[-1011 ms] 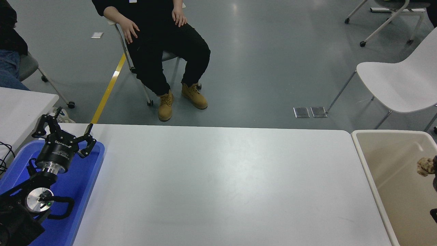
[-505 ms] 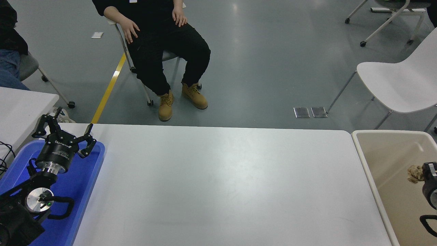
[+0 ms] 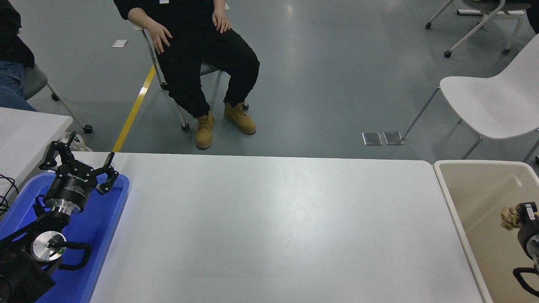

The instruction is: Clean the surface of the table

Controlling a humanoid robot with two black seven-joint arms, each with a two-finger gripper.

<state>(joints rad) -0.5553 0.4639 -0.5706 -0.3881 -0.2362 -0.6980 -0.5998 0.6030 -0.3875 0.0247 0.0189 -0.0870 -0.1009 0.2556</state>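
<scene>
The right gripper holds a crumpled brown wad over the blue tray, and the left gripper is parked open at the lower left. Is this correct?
Not quite. In the head view the right gripper holds the crumpled brown wad over the beige bin, not the blue tray. The left gripper is indeed parked open at the lower left.

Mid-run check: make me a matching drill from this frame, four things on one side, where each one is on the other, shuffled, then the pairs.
Things:
1. left gripper
2. right gripper
3. beige bin
4. person

Places:
A. on a chair beyond the table's far edge
B. over the blue tray at the lower left
C. just off the table's right end
D. at the right edge, over the bin, with a tan crumpled wad at its tip

Pairs: 1-B, 2-D, 3-C, 4-A
</scene>
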